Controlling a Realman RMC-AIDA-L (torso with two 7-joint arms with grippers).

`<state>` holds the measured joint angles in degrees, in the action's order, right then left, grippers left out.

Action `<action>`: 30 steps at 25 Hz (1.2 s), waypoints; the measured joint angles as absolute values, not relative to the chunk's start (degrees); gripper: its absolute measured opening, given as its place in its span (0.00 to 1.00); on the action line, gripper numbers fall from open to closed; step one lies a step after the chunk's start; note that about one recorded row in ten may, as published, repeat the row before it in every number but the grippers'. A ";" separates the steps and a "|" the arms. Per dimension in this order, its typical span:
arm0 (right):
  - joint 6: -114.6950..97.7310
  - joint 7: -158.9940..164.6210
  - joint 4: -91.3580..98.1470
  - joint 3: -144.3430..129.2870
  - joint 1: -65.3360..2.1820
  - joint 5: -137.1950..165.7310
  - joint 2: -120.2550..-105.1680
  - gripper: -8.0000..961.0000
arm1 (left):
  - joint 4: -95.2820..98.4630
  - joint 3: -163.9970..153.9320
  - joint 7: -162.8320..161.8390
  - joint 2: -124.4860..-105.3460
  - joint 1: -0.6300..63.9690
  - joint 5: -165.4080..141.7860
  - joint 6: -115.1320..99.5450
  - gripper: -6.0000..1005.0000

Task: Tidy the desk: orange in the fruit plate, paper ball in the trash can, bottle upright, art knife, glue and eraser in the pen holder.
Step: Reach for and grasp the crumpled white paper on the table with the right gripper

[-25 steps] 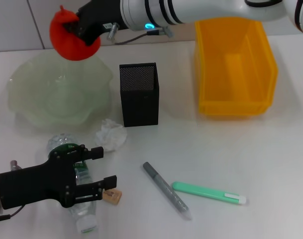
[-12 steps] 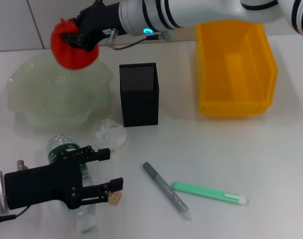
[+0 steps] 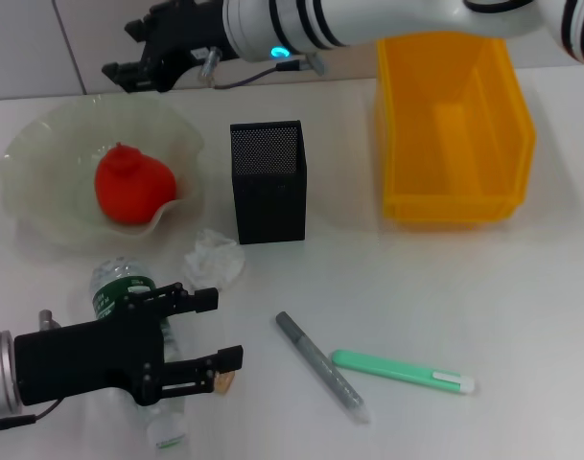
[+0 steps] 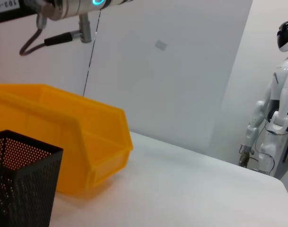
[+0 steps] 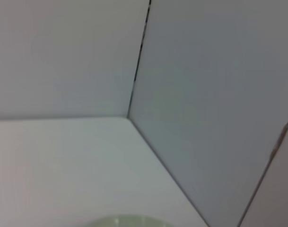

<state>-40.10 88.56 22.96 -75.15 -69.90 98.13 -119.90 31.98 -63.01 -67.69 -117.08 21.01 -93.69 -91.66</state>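
The orange point(image 3: 131, 184) lies in the pale-green fruit plate point(image 3: 42, 158) at the left. My right gripper point(image 3: 122, 50) is open and empty above the plate's far edge. My left gripper point(image 3: 220, 329) is open at the front left, over the bottle point(image 3: 117, 285), which lies on its side with its cap point(image 3: 165, 436) toward the front. The tan eraser point(image 3: 221, 382) peeks out by its nearer finger. The paper ball point(image 3: 213, 257) sits before the black pen holder point(image 3: 268, 182). The yellow trash can point(image 3: 452, 125) stands at the back right. A grey stick point(image 3: 322, 367) and a green art knife point(image 3: 402, 372) lie at the front.
The left wrist view shows the pen holder point(image 4: 21, 179), the trash can point(image 4: 77, 137) and a white humanoid robot point(image 4: 276, 109) far off. The right wrist view shows the wall and a bit of the plate's rim point(image 5: 129, 221).
My right gripper has opened and let go of the orange, which now rests in the plate. The plate has shifted slightly left. My left gripper has moved a little right over the bottle.
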 joint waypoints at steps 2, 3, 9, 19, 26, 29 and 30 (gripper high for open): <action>-42.65 92.86 27.04 -75.15 -67.63 99.85 -119.43 0.60 | 31.96 -63.01 -67.67 -116.94 21.01 -93.70 -91.66 0.80; -42.65 92.86 27.04 -75.15 -67.63 99.85 -119.43 0.61 | 31.95 -63.04 -67.67 -116.84 21.00 -93.70 -91.66 0.80; -62.39 120.78 55.79 -72.69 -55.91 120.96 -116.64 0.63 | 31.98 -63.00 -68.07 -116.58 21.00 -94.98 -92.23 0.80; -98.78 137.85 69.40 -62.95 -62.14 139.00 -116.24 0.82 | 32.86 -63.29 -68.29 -116.53 20.72 -96.72 -93.75 0.80; -96.84 139.74 64.04 -67.18 -64.13 142.66 -119.43 0.82 | 33.07 -62.76 -68.34 -116.37 20.45 -97.86 -94.33 0.80; -95.62 139.89 62.90 -68.48 -64.10 142.45 -119.47 0.82 | 33.07 -62.74 -68.35 -116.39 20.45 -97.91 -94.41 0.80; -92.97 140.12 60.68 -71.16 -64.07 141.96 -119.56 0.82 | 33.07 -62.71 -68.36 -116.39 20.45 -97.91 -94.43 0.80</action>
<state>-92.97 140.12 60.68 -71.16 -64.07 141.96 -119.56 33.07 -62.71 -68.36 -116.39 20.45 -97.91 -94.43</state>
